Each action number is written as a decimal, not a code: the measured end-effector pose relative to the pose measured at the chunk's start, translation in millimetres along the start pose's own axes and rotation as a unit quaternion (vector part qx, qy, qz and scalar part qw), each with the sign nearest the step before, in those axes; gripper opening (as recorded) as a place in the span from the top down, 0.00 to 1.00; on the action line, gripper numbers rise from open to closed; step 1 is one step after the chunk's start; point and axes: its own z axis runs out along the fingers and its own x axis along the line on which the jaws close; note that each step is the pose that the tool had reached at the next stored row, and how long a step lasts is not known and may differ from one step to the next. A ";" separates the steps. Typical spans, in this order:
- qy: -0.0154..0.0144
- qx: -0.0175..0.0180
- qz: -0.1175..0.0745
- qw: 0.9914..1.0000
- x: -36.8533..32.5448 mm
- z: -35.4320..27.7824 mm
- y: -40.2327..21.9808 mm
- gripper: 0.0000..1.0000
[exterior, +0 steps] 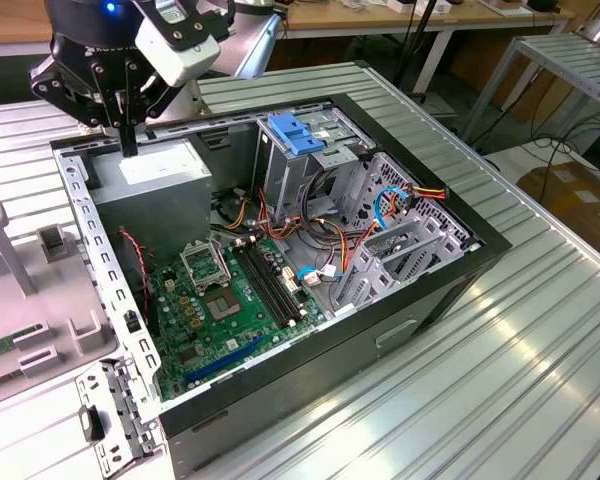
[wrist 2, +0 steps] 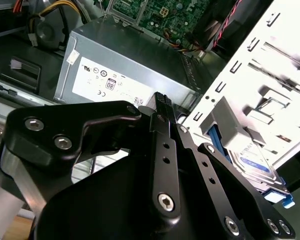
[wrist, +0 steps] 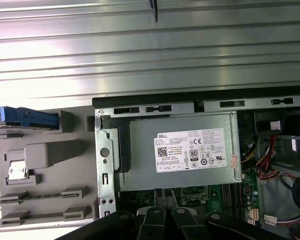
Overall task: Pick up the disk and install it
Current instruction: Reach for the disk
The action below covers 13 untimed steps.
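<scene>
Disk (wrist: 25, 117): on edge in the grey holder (exterior: 40, 290) at the left edge of the exterior view, outside the computer case (exterior: 430, 290); not gripped.
Gripper (exterior: 128, 145): upper left of the exterior view, over the power supply (exterior: 150, 185), well apart from the disk.
Drive cage (exterior: 310, 150): upper centre, with loose cables (exterior: 340, 215) just beside it.
Risk: coming down here would probably strike the power supply; the cables could snag a drive on its way in.
Fingers: pressed together, nothing between them, apparently touching nothing.
</scene>
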 end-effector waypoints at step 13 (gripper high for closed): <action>0.000 0.000 0.000 1.000 11.7 -0.3 -0.9 0.89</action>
